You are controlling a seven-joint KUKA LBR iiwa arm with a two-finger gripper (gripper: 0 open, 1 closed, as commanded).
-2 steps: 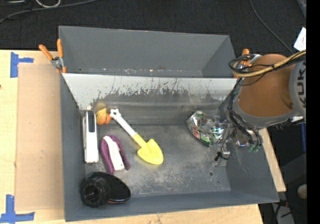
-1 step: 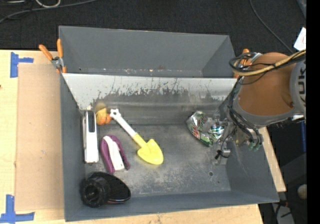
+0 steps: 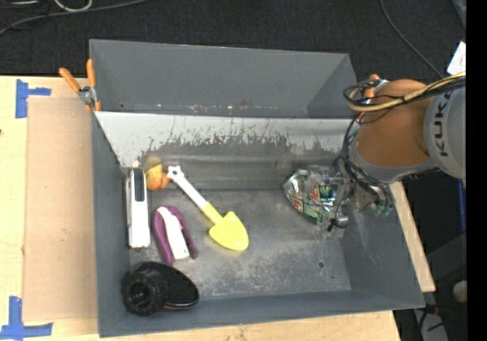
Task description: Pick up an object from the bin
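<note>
Grey bin (image 3: 228, 96): gripper (image 3: 340, 214) low at centre-right, against a crumpled shiny packet w/ green and red print (image 3: 308, 193); open or closed, can't tell; left half holds yellow scoop (image 3: 228, 233), white bar (image 3: 138, 210), purple-white item (image 3: 173, 234), small orange bit (image 3: 156, 177); black lump (image 3: 158, 288) in lower-left corner.

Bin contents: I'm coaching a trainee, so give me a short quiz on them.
1. True or false: the shovel has a yellow blade and a white handle.
2. Which lies nearest the pincer? A) white bar B) crumpled wrapper C) purple thing
3. What colour is the lump in the bin's lower-left corner in the view?
Key: 1 true; 2 B; 3 black.
</note>
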